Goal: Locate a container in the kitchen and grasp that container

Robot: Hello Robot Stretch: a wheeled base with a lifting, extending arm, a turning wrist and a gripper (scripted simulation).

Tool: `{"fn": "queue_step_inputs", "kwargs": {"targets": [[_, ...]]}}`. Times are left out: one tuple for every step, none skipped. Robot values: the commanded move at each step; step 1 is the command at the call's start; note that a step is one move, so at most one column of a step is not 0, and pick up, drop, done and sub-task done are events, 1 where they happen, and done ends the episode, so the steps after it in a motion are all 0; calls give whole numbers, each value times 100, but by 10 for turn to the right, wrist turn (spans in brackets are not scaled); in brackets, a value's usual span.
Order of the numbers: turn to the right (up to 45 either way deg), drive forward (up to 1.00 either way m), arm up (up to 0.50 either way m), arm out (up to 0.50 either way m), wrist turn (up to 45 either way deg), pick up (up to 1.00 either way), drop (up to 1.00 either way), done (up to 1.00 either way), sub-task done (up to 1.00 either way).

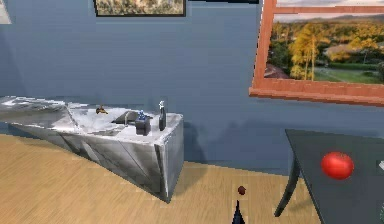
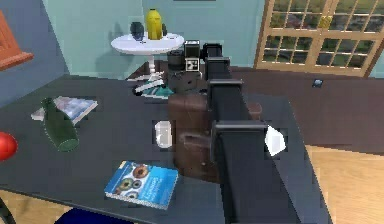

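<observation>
In the forward view, a steel counter [image 1: 120,140] with a sink runs along the blue wall at the left, and 2 small dark things stand near its right end. A window [image 1: 320,45] comes next, then a dark table [image 1: 310,160] bearing 1 red fruit [image 1: 338,165]. In the arm side view, the tabletop carries a green bottle [image 2: 58,125] lying on its side, a blue book [image 2: 142,184] and a small grey vessel [image 2: 163,132], possibly the container, just left of the arm [image 2: 240,150]. The gripper [image 2: 160,82] is farther out over the table, with a pale thing lying by it. I cannot tell whether its fingers are spread or whether they hold anything. Glazed doors [image 2: 320,35] stand at the right.
</observation>
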Motion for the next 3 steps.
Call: {"fn": "queue_step_inputs", "kwargs": {"targets": [[0,0,-24,0,0,0,0,0,0],[0,0,0,0,0,100,0,0,0],[0,0,10,0,0,0,0,0,0]]}}
